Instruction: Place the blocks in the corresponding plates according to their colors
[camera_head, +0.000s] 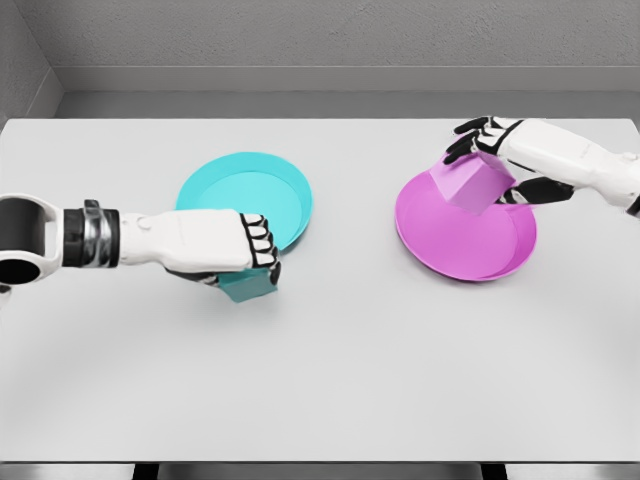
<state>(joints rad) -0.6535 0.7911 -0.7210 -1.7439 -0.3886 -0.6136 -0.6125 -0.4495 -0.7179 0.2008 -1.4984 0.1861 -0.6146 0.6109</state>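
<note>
- nearby, the left hand (250, 248) curled its fingers over the teal block (248, 287) on the table (350, 380), just before the teal plate (245, 198).
- right hand (490, 150) gripped the pink block (467, 186) above the pink plate (465, 240).

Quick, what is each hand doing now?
Left hand: closed on the teal block.
Right hand: closed on the pink block.

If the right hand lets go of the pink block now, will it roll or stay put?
The pink block has flat faces, so it probably won't roll. It is tilted in the right hand over the pink plate, so it may tumble once, then likely settle inside the dished rim.
</note>
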